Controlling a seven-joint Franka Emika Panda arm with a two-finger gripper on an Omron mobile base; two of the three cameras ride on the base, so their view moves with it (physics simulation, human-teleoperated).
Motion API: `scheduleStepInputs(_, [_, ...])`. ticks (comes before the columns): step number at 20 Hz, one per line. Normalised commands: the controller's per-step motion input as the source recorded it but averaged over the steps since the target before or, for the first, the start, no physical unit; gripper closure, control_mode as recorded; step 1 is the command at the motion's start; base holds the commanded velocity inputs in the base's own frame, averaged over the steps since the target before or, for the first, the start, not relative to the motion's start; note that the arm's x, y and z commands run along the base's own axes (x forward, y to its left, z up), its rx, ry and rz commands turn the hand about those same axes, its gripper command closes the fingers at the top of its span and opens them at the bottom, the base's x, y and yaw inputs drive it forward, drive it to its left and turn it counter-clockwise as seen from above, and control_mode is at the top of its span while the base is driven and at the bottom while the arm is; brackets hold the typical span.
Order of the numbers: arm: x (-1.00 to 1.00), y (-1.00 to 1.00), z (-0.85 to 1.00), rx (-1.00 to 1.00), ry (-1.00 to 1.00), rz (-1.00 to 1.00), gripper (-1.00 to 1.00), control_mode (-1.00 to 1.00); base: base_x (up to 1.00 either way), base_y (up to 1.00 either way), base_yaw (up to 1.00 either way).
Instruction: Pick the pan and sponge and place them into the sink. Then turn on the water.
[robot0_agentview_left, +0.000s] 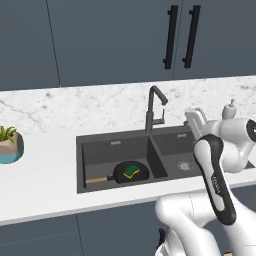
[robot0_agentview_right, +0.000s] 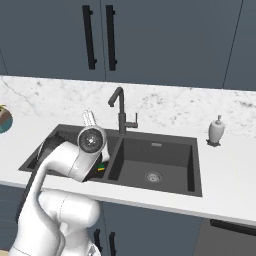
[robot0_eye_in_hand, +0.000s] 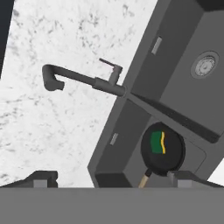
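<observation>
The black pan (robot0_agentview_left: 131, 172) with its wooden handle lies in the left basin of the dark sink (robot0_agentview_left: 95, 152). The green and yellow sponge (robot0_agentview_left: 132, 170) rests inside the pan. In the hand view the pan (robot0_eye_in_hand: 168, 159) and sponge (robot0_eye_in_hand: 157, 142) sit low and right of centre, below the dark gooseneck faucet (robot0_eye_in_hand: 83, 79). My gripper (robot0_eye_in_hand: 113, 179) is open and holds nothing; it hangs high above the sink (robot0_eye_in_hand: 131, 127), right of the faucet (robot0_agentview_left: 154, 107) in the left base view. No water is in view at the spout. My arm hides most of the left basin in the right base view.
A white soap dispenser (robot0_agentview_right: 216, 131) stands on the counter right of the sink (robot0_agentview_right: 165, 156). A teal plant pot (robot0_agentview_left: 10, 146) sits far left. Dark cabinets with black handles (robot0_agentview_left: 171, 37) hang above the marble backsplash.
</observation>
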Motion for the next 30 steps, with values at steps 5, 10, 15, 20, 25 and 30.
scheduleStepInputs(5, [-0.15,-0.68,0.01,0.20,0.00,0.00,-1.00,-1.00,0.00,0.00,0.00])
scheduleStepInputs(10, [-0.08,-0.64,0.00,0.22,0.00,-0.03,-1.00,-1.00,0.00,0.00,0.00])
scheduleStepInputs(15, [0.01,-0.46,0.00,0.15,0.13,0.00,-1.00,-1.00,0.00,0.00,0.00])
scheduleStepInputs(20, [0.04,-0.46,0.00,0.21,0.13,0.00,-1.00,-1.00,0.00,0.00,0.00])
scheduleStepInputs(25, [0.14,-0.36,0.00,0.22,0.10,0.00,-1.00,-1.00,0.00,0.00,0.00])
scheduleStepInputs(30, [0.37,-0.18,0.00,0.21,0.20,0.00,-1.00,-1.00,0.00,0.00,0.00])
